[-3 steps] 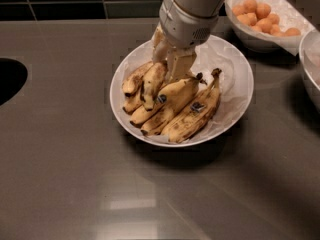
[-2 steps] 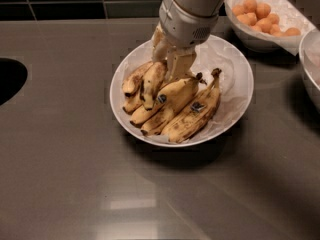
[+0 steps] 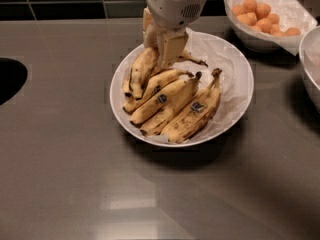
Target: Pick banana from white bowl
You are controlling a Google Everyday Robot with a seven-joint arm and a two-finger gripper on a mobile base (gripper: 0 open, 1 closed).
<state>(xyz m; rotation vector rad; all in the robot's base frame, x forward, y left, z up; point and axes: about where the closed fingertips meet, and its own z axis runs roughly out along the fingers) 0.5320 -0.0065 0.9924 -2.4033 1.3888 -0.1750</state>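
The white bowl [image 3: 241,71], lined with crinkled paper, sits at the middle of the grey counter and holds several bananas. The slim, brown-speckled banana [image 3: 141,69] lies at the bowl's upper left, its upper end tilted up and its thin dark stem [image 3: 194,60] sticking out to the right. My gripper [image 3: 160,41] reaches down from the top of the view over the bowl's far side. It is shut on the upper end of that banana. The gripper hides part of the banana.
Fatter bananas with blue stickers [image 3: 192,111] fill the bowl's front. A smaller white bowl of orange fruits [image 3: 262,14] stands at the back right. Another bowl's rim [image 3: 310,64] shows at the right edge. A dark round opening [image 3: 9,79] is at the left.
My gripper has risen a little and shifted slightly left. The slim banana's upper end has come up with it.
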